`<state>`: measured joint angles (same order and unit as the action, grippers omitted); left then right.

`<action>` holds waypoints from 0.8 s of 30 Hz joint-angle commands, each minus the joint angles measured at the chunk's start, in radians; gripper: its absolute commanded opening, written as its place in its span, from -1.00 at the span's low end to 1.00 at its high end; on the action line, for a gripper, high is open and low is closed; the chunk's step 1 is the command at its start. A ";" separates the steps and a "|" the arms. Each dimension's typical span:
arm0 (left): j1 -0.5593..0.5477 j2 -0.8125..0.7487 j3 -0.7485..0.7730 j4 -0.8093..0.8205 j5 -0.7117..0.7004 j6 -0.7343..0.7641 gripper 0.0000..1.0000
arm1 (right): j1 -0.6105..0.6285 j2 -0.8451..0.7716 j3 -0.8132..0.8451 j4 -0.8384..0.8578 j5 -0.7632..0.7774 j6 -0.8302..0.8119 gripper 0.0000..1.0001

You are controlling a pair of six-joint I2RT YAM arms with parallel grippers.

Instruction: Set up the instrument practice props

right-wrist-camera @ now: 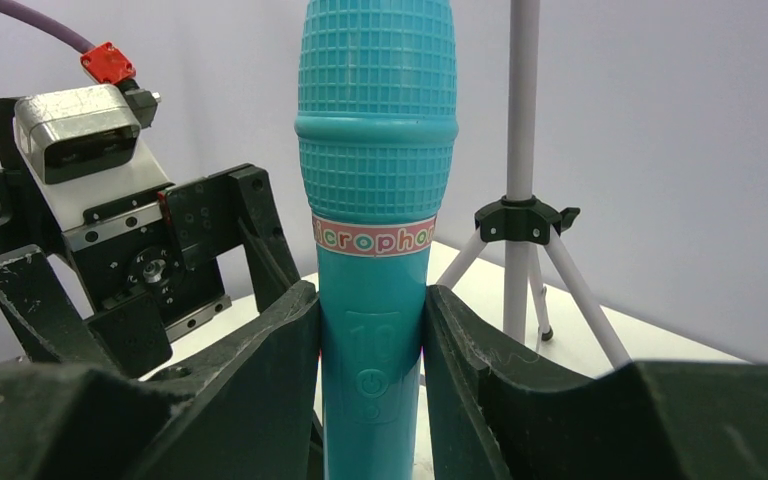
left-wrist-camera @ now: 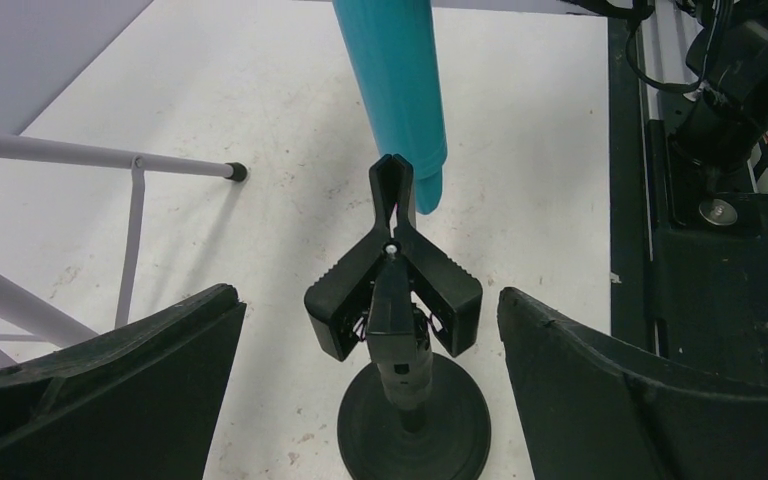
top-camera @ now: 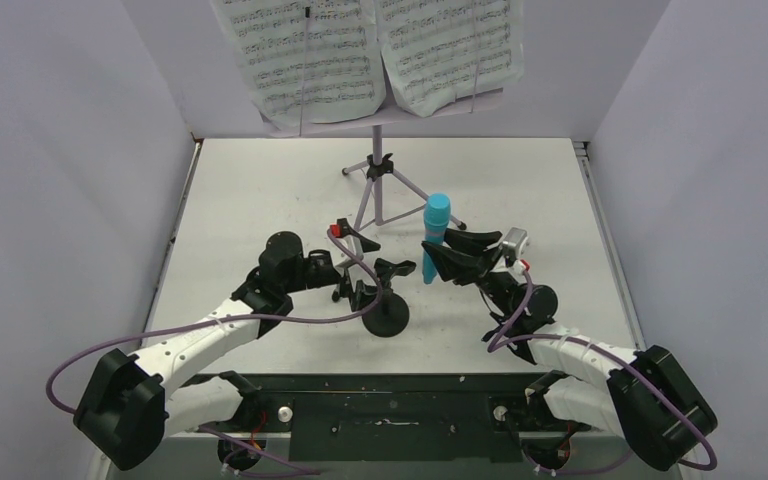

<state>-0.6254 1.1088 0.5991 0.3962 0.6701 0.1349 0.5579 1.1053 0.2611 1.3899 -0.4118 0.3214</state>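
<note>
The lilac tripod music stand (top-camera: pixel 377 165) stands at the back with two white sheet-music pages (top-camera: pixel 310 60) on its desk. My right gripper (top-camera: pixel 447 258) is shut on the turquoise microphone (top-camera: pixel 436 230) and holds it upright; in the right wrist view the fingers (right-wrist-camera: pixel 270 360) press both sides of its handle (right-wrist-camera: pixel 375 200). The black mic stand (top-camera: pixel 387 318) stands on its round base just left of the microphone. My left gripper (left-wrist-camera: pixel 365 298) is open, one finger on each side of the stand's clip (left-wrist-camera: pixel 392 290) without touching it. The clip's tip points at the microphone's lower end (left-wrist-camera: pixel 400 90).
The music stand's pole (right-wrist-camera: pixel 522 100) and tripod legs (left-wrist-camera: pixel 130 160) stand just behind the microphone and mic stand. The left arm's wrist camera (right-wrist-camera: pixel 80 130) is close on the microphone's left. White walls enclose the table (top-camera: pixel 260 180) on three sides.
</note>
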 commanded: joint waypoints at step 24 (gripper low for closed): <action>0.011 0.030 0.026 0.111 0.013 -0.033 -1.00 | 0.120 0.213 0.076 0.288 0.026 -0.053 -0.89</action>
<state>-0.6155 1.1400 0.6220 0.4210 0.6666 0.1272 0.6491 1.2888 0.2977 1.4719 -0.3904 0.2863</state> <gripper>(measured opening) 0.317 0.371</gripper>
